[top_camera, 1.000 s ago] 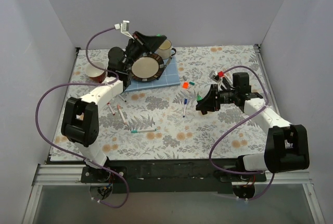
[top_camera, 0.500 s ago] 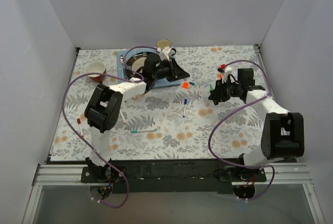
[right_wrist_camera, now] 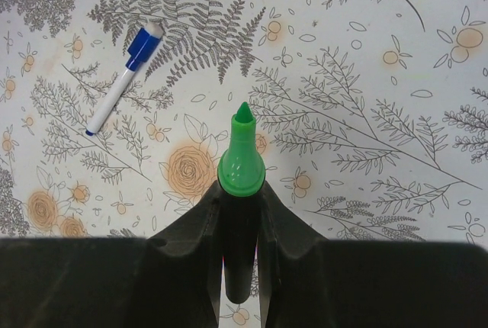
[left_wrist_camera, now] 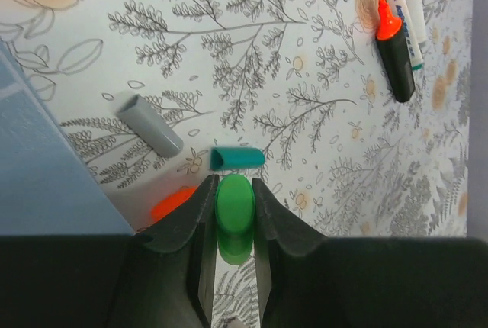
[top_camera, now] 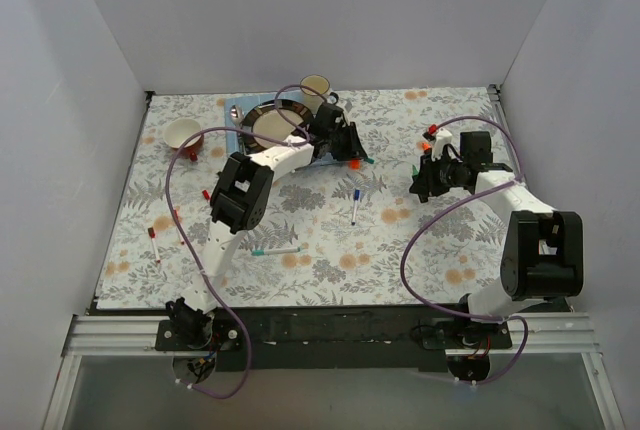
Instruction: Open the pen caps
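Pinching a green cap (left_wrist_camera: 235,217) end-on, the left gripper (left_wrist_camera: 232,191) hangs over the far middle of the table (left_wrist_camera: 320,213), just right of the blue mat (left_wrist_camera: 38,168). A teal cap (left_wrist_camera: 238,158) lies just beyond its tips, an orange cap (left_wrist_camera: 174,200) and a short grey piece (left_wrist_camera: 150,124) lie beside that, and an uncapped orange marker (left_wrist_camera: 396,49) lies further off. Over to the right, the right gripper (right_wrist_camera: 241,198) is clamped on a green marker (right_wrist_camera: 242,168) whose bare tip points out past the fingers, with a blue pen (right_wrist_camera: 123,76) lying on the table off to the tip's left.
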